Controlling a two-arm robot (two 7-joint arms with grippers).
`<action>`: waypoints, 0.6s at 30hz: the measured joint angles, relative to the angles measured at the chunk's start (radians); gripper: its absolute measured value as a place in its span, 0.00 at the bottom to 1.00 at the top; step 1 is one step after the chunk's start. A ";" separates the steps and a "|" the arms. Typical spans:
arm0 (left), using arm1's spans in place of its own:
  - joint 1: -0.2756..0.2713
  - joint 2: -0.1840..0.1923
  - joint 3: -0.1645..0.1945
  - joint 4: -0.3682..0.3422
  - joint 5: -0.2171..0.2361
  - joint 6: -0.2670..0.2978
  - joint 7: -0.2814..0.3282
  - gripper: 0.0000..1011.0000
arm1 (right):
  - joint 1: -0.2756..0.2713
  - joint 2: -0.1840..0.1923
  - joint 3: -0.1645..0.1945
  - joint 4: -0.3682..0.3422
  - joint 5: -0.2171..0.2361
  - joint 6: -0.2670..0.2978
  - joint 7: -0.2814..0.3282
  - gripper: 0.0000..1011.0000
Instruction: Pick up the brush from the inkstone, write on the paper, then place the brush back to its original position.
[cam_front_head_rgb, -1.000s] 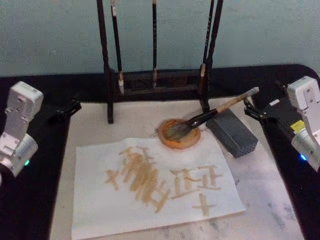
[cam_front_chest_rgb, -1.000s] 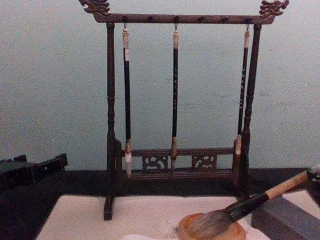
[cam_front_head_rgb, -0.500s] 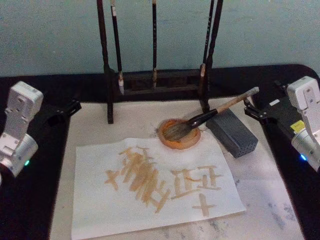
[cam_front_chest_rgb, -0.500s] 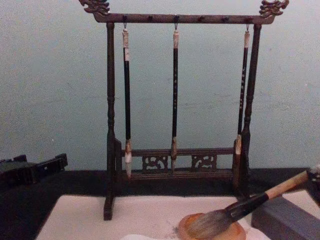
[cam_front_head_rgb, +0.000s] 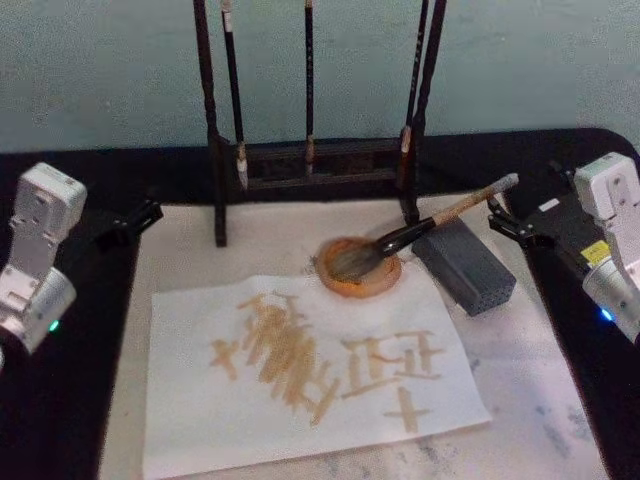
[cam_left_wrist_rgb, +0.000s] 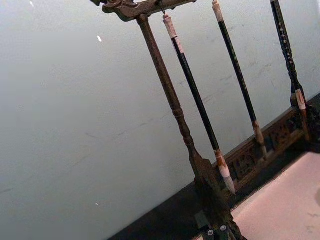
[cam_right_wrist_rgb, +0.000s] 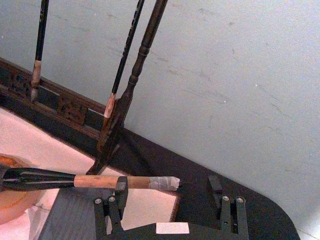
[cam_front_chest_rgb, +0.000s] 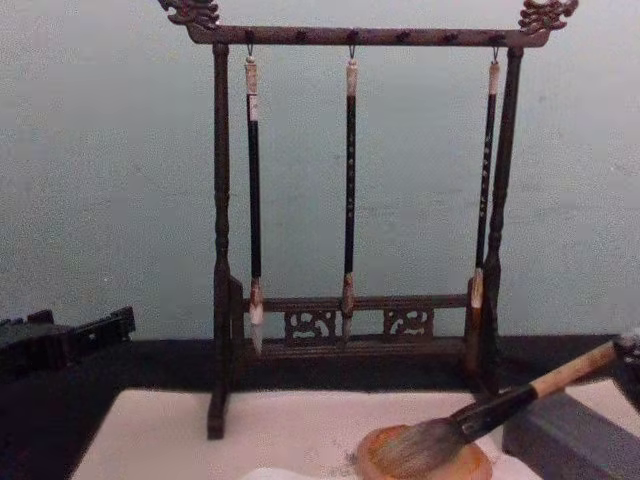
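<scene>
Looking at it, your right hand (cam_front_head_rgb: 505, 218) is the close one: fingers spread, the brush (cam_front_head_rgb: 425, 226) handle tip between them. The brush slants left and nearer, bristles resting in the inkstone (cam_front_head_rgb: 372, 291). Your left hand (cam_front_head_rgb: 135, 218) sits parked far left.

No readable text, tan strokes (cam_front_head_rgb: 290, 352) on paper (cam_front_head_rgb: 190, 420) indecipherable, yellow label (cam_front_head_rgb: 596, 253) illegible

Across the last 1 second no shift can be made out: the brush (cam_front_head_rgb: 424, 226) lies as before, bristles in the inkstone (cam_front_head_rgb: 384, 286), and the right end effector (cam_front_head_rgb: 502, 216) and left end effector (cam_front_head_rgb: 138, 216) sit where they were.
</scene>
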 joint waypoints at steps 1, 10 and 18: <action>0.000 0.000 0.000 0.000 0.000 0.000 0.000 0.99 | 0.000 0.000 0.000 0.000 0.000 0.000 0.000 1.00; 0.000 0.000 0.000 0.000 0.000 0.000 0.000 0.99 | 0.000 0.000 0.000 0.000 0.000 0.000 0.000 1.00; 0.000 0.000 0.000 0.000 0.000 0.000 0.000 0.99 | -0.014 -0.007 0.023 0.000 0.019 -0.011 0.020 1.00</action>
